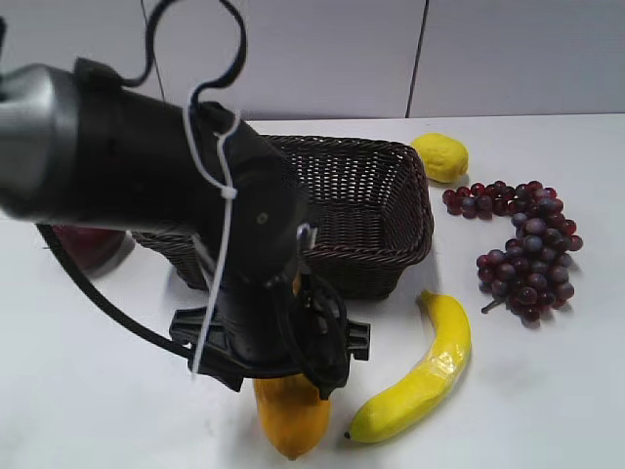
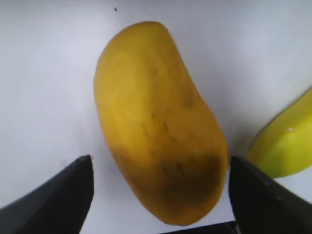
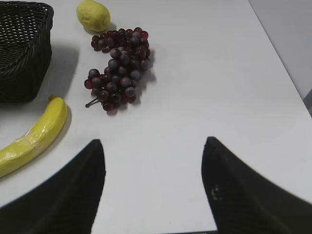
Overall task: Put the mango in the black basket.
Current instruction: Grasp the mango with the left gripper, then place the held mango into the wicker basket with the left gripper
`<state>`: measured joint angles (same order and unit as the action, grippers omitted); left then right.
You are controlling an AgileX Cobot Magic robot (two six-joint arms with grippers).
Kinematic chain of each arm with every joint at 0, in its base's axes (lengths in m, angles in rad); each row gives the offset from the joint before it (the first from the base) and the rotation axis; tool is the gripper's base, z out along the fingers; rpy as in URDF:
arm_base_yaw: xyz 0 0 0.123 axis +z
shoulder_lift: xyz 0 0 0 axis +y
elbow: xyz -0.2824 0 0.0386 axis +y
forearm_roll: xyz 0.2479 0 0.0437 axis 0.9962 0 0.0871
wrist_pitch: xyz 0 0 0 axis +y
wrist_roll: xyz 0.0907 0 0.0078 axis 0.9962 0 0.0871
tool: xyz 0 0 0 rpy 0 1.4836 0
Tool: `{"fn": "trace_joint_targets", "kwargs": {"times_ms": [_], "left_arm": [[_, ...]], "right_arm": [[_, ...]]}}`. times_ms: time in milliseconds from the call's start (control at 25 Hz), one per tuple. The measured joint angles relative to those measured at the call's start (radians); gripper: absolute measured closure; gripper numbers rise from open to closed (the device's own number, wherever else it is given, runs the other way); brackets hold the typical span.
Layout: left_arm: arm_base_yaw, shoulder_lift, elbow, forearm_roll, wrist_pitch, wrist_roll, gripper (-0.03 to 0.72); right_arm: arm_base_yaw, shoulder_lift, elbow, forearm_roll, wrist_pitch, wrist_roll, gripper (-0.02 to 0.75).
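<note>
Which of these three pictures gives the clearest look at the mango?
The left wrist view: the mango fills the picture, lying on the white table between the open left hand. The exterior view shows only its lower end under the arm. The right wrist view does not show it.

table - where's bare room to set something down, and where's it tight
Free: the table right of the grapes, under the open right gripper. Tight: the front, where the mango, between the open left gripper's fingers, lies beside the banana before the black basket.
</note>
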<state>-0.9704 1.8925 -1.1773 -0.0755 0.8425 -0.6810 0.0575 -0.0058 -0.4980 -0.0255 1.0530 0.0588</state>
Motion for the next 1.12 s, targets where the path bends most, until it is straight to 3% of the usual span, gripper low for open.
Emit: {"fn": "trace_joint_targets", "kwargs": {"times_ms": [560, 760, 1120], "left_arm": [[0.0, 0.103, -0.001, -0.008, -0.076, -0.006, 0.035], [0.0, 0.108, -0.001, -0.009, -0.077, -0.006, 0.11], [-0.001, -0.056, -0.001, 0.035, 0.033, -0.006, 0.11]], "right_arm": [[0.0, 0.0, 0.0, 0.001, 0.0, 0.0, 0.258], [0.0, 0.0, 0.0, 0.002, 0.0, 0.0, 0.258], [0.0, 0.0, 0.0, 0.004, 0.0, 0.0, 0.258]]}}
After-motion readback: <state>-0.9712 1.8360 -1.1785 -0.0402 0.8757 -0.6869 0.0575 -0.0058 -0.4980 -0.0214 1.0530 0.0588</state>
